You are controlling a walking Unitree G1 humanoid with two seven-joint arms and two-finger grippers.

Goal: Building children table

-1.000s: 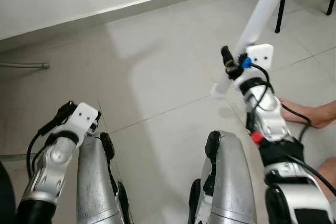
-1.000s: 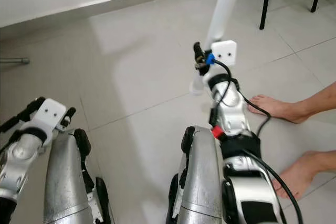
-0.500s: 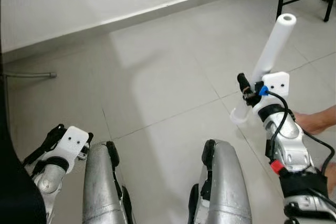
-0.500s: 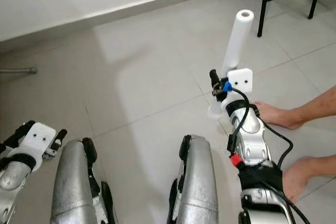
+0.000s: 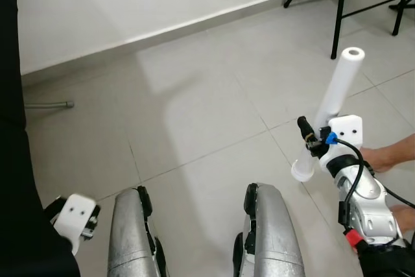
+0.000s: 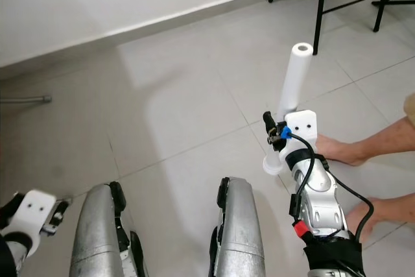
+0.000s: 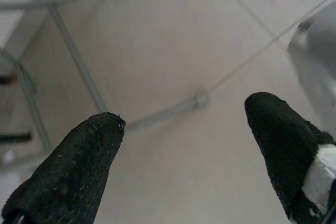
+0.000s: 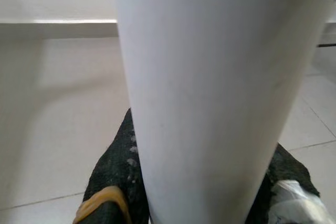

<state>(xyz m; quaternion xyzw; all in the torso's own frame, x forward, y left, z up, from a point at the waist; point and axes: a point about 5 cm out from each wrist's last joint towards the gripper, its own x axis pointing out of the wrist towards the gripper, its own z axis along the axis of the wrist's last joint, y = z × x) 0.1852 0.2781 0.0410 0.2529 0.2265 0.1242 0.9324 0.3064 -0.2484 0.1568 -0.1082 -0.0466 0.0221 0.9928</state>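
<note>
A white cylindrical table leg (image 5: 332, 102) stands tilted in the air at the right, its top end leaning away from me. My right gripper (image 5: 310, 142) is shut on its lower part, and the leg (image 8: 210, 93) sits between the black fingers (image 8: 113, 182) in the right wrist view. My left gripper (image 7: 184, 145) hangs low at the left with its two black fingertips (image 7: 79, 161) wide apart over bare floor; its white wrist block (image 5: 74, 212) shows at the lower left of the left eye view.
A person's bare feet (image 6: 350, 154) rest on the tiles just right of my right arm. Black chair legs (image 5: 338, 4) stand at the back right. A thin metal pipe (image 5: 48, 104) lies by the wall at the left. My silver legs (image 5: 269, 238) are at the bottom.
The camera has tilted up and the view has shifted. My left arm has risen a little and moved further out at the left. The right gripper still holds the leg.
</note>
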